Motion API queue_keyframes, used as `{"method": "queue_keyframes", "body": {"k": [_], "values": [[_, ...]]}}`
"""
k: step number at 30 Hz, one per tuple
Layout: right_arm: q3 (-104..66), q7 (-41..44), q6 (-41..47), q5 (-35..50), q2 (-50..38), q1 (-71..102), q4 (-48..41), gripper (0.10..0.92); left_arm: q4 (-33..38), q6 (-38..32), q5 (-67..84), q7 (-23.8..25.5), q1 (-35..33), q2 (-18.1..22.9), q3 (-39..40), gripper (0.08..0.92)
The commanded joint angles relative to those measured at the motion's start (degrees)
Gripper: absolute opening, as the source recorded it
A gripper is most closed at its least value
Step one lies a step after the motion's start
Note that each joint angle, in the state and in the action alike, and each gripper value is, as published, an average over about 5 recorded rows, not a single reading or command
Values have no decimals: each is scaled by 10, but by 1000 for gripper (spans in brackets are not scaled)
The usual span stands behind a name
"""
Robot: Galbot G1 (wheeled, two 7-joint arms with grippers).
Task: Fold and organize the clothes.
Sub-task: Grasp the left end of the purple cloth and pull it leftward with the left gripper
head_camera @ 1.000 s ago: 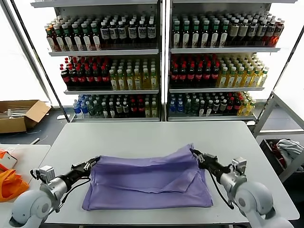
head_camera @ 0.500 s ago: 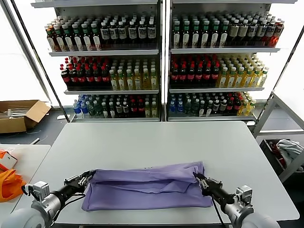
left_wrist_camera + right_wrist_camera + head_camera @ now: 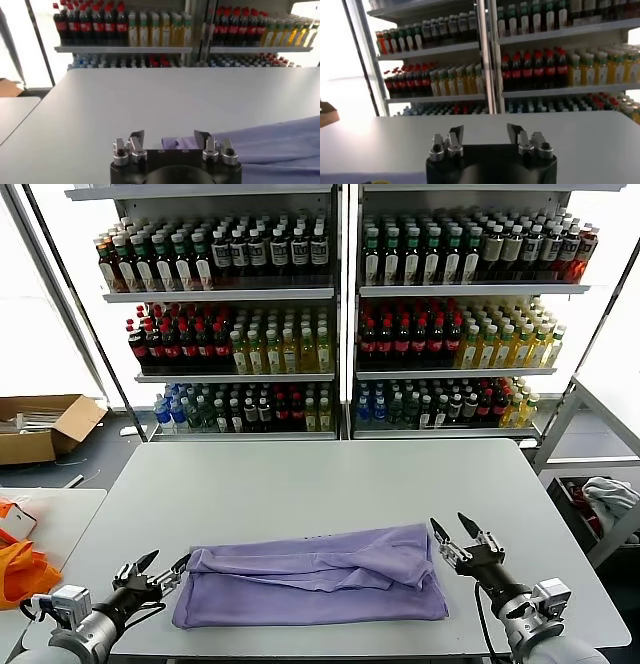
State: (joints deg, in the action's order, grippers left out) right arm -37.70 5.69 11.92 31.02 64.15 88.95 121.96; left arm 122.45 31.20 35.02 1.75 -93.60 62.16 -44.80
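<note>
Grey table [image 3: 300, 484], folded lavender T-shirt [image 3: 315, 576] between open left gripper [image 3: 158, 568], right gripper [image 3: 455, 531]

The T-shirt [image 3: 315, 574] lies on the table's [image 3: 300, 484] near edge, left end effector [image 3: 160, 566] just left of it, right end effector [image 3: 452, 531] just right.

The head view looks forward and down over the counter [image 3: 300, 474] toward the drink shelves [image 3: 340, 314]. Both wrist views sit low, close behind their fingers, apparently facing those same shelves.

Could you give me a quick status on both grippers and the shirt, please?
Left gripper open, at T-shirt's left edge. Right gripper open, off its right edge. T-shirt folded on table. Nothing in the way.
</note>
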Motion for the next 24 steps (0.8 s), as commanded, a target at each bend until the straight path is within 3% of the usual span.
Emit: {"method": "queue_keyframes", "body": {"k": [1,8,16,19,24], "values": [[-18,-2,-59,-37,24,33,2,759,34,2,-11,-152,-10,107,58,770],[-20,3,-60,-41,24,48,8,822,-6,1,-15,-227,44,131,120,822],[-22,8,-63,-39,24,53,6,823,-44,-2,-25,-248,70,145,148,823],[-19,7,-63,-38,23,49,4,823,-55,-2,-34,-248,68,149,153,801],[-13,4,-61,-33,19,36,0,823,-57,-10,-57,-248,59,157,163,672]]}}
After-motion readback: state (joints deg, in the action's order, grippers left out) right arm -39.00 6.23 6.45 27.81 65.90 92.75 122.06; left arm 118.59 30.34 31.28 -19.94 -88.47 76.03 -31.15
